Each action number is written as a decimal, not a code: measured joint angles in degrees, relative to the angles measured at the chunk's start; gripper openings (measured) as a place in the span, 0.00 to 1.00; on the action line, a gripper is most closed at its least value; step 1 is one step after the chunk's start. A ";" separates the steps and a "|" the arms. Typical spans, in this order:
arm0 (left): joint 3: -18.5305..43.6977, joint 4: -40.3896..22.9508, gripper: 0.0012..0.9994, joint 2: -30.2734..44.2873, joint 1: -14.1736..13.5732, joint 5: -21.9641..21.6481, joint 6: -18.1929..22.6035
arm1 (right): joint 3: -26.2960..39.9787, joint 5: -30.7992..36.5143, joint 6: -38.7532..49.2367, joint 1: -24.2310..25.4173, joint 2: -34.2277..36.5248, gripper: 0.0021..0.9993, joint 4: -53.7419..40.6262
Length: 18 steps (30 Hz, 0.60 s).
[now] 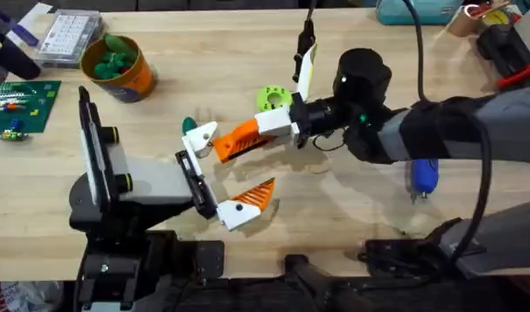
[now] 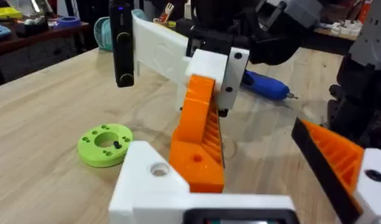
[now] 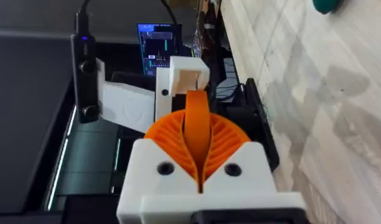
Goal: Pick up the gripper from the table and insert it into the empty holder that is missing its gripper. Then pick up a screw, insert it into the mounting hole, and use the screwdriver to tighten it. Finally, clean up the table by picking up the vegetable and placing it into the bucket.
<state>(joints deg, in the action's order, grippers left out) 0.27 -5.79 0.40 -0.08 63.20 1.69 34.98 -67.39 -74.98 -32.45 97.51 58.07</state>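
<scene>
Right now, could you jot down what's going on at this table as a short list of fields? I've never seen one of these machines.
right gripper: shut on the gripper, an orange wedge, carried above the table toward the holder
holder: black plate with one orange finger mounted; the other mount is unfilled
screwdriver: blue handle, lying on the table under the right arm
vegetable: dark green, on the table near the holder
bucket: orange, at the far left, green pieces inside
green ring: on the table
</scene>
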 joint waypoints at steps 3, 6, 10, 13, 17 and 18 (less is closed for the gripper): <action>0.00 -0.02 0.99 0.02 0.00 -0.02 0.00 | 0.00 0.09 0.12 0.00 0.00 0.02 0.16; 0.00 -0.14 0.99 0.02 0.02 -0.04 0.00 | 0.00 0.09 0.26 0.00 0.00 0.02 1.75; 0.00 -0.26 0.99 0.02 0.00 0.20 0.02 | 0.00 0.54 0.42 0.00 0.00 0.02 3.50; 0.02 -0.24 0.99 0.00 0.00 0.20 0.11 | 0.00 0.60 0.39 0.00 0.00 0.01 4.05; 0.02 -0.24 0.99 0.00 0.00 0.19 0.07 | 0.00 0.73 0.39 0.00 0.02 0.02 3.53; 0.02 -0.24 0.99 0.00 0.00 0.20 0.07 | 0.00 0.74 0.39 0.00 0.00 0.02 3.48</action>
<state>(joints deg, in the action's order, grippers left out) 0.30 -6.02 0.40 -0.08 63.40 1.76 34.98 -66.65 -74.59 -32.45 97.52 61.55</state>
